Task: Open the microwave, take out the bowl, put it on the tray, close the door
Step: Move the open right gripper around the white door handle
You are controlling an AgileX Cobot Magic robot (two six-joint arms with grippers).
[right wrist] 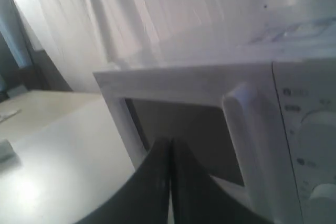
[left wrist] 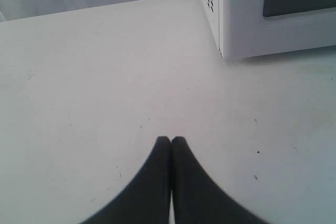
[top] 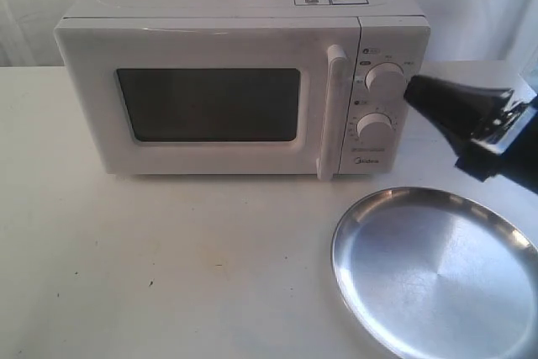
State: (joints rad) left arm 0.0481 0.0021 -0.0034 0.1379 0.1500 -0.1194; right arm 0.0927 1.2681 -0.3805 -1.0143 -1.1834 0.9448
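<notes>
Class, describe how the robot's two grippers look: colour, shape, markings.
Left gripper: two smooth black fingers curving and tapering to rounded tips. Right gripper: the same black tapered shape, widening into a glossy black wrist block. No markings or cables show.

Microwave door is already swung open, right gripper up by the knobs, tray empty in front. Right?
No, the door is shut flush on the microwave, as the exterior view shows. The right gripper is by the knobs and the tray is empty.
</notes>
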